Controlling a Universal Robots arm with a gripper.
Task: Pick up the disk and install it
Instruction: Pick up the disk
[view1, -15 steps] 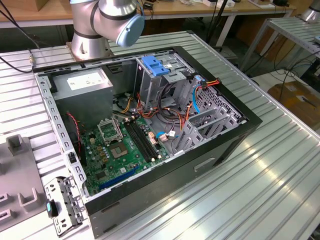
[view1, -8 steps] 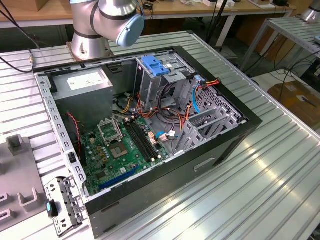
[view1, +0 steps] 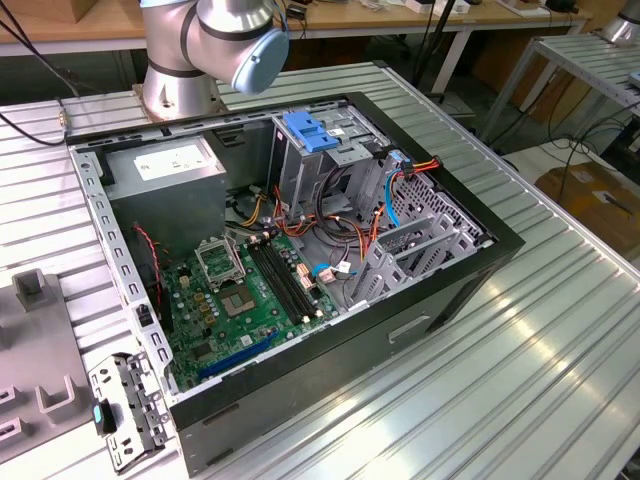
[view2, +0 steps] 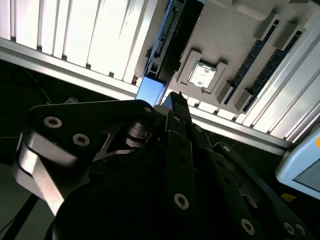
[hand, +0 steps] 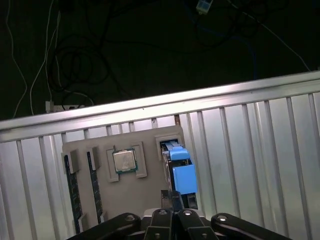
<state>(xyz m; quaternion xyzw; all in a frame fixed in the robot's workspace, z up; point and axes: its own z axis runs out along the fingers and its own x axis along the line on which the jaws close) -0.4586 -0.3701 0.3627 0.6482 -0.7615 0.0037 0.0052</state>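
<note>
The disk (hand: 181, 172) stands on edge in a slot of a grey parts tray (hand: 135, 197), its bright blue rails facing the camera. In the second wrist view the disk (view2: 151, 91) shows as a blue end with a thin metal edge running away from it. My gripper (hand: 171, 196) hangs above the tray, close beside the disk's blue end, with its dark fingers pressed together and nothing between them. In the second wrist view the gripper (view2: 175, 98) tapers to a single tip next to that blue end.
The tray also carries a processor chip (hand: 124, 161) and memory sticks (hand: 74, 192) and lies on a ribbed aluminium table (hand: 250, 150). In the exterior view an open computer case (view1: 455, 275) holds a tall metal cage with a blue bracket (view1: 310, 135); the arm's base (view1: 185, 60) stands behind it.
</note>
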